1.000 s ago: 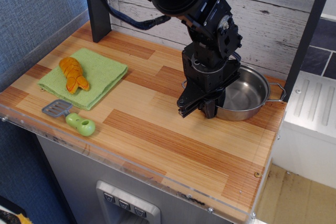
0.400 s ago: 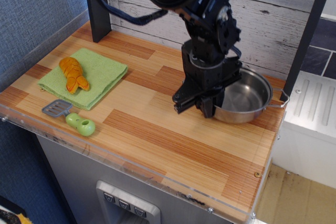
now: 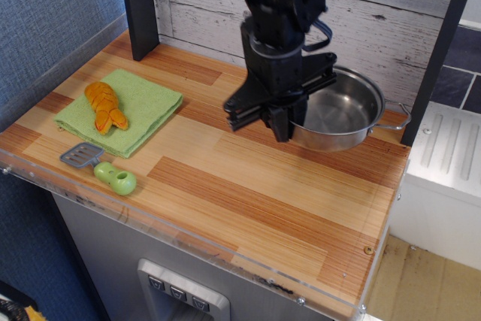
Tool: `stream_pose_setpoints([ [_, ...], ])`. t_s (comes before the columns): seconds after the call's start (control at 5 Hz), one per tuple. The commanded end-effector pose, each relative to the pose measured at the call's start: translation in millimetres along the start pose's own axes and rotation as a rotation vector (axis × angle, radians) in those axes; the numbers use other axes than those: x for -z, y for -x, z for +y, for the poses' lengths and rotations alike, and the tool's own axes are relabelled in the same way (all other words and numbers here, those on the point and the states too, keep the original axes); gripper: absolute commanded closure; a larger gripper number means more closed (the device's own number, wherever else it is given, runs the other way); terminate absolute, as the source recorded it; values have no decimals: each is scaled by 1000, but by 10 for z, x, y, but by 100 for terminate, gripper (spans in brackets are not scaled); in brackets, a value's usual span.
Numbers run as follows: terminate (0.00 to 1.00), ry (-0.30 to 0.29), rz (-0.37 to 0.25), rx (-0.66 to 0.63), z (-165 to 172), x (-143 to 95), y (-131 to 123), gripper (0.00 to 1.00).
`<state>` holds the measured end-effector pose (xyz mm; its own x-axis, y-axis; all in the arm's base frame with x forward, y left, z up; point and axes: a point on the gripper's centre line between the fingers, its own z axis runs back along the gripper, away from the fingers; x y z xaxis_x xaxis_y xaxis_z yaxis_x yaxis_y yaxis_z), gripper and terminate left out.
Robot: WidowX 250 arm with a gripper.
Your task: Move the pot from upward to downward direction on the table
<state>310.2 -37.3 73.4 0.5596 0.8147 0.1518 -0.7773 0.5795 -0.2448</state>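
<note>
The shiny steel pot (image 3: 344, 113) is at the back right of the wood-plank table (image 3: 248, 197), close to the white board wall. It tilts slightly and looks lifted just off the wood. One wire loop handle (image 3: 396, 116) sticks out to the right; the other is hidden behind the arm. My black gripper (image 3: 283, 127) points down at the pot's left rim and is shut on that rim, with one finger inside the pot and one outside.
A green cloth (image 3: 128, 110) with an orange toy (image 3: 105, 105) lies at the left. A green-handled spatula (image 3: 103, 168) rests near the front left edge. A black post (image 3: 140, 13) stands at the back left, another dark post (image 3: 436, 54) at the right edge.
My gripper has moved left and slightly toward the back with the pot in it. The pot has shifted left along with it and its right handle is still at the table's right edge.
</note>
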Motion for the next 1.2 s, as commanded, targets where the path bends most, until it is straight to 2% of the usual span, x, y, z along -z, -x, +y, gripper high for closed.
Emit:
stream_pose_setpoints([
  [0.0, 0, 29, -46, 56, 416, -338, -98, 100],
  [0.2, 0, -23, -77, 130, 602, -321, -168, 100],
  [0.4, 0, -63, -79, 166, 776, -264, -233, 100],
  [0.6, 0, -58, -67, 183, 936, -166, -254, 100],
  [1.0, 0, -97, -36, 187, 1123, 42, -269, 100],
])
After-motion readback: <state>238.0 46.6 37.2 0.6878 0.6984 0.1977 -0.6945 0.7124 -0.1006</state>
